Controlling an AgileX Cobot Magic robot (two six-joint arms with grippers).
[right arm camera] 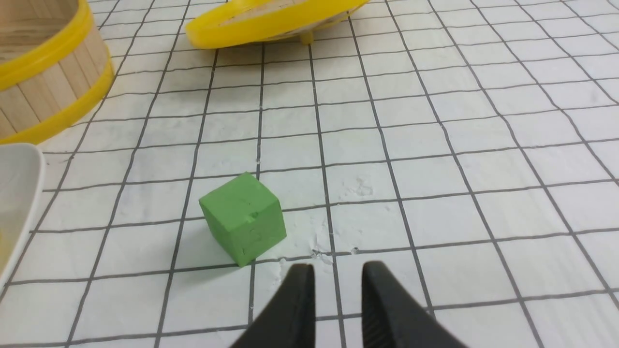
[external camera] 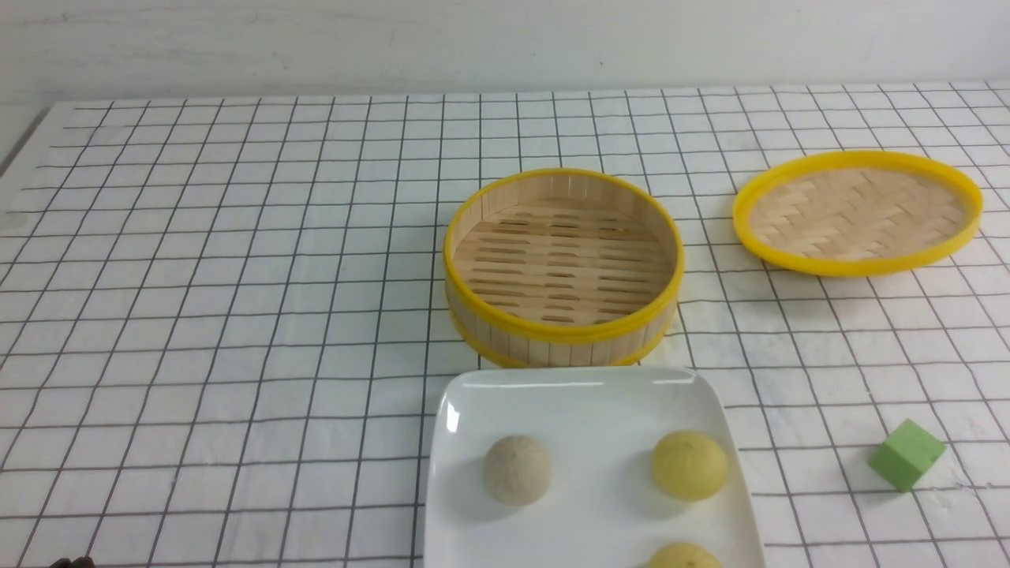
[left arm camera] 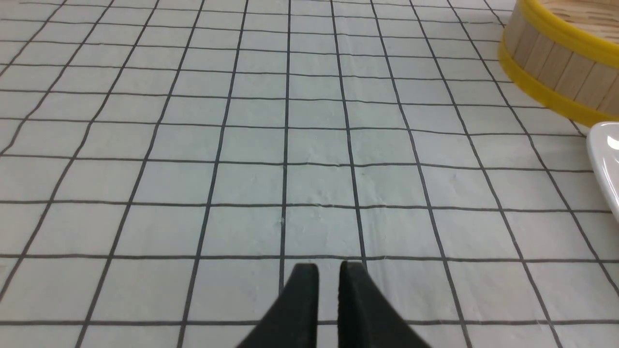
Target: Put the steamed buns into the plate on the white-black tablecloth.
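Three round, matte buns, one beige-white [external camera: 518,469] and two pale yellow [external camera: 690,465] [external camera: 685,556], domes up with no long axis, are seen on the plate [external camera: 568,394] before the steamer [external camera: 562,267], while left end effector [left arm camera: 329,269] and right end effector [right arm camera: 337,270] are held slightly parted, empty.

A plain pale wall [external camera: 505,39] runs behind the worktop [external camera: 20,146], meeting its far edge. Light is even and soft, with faint shadows. The worktop's left edge shows bare.
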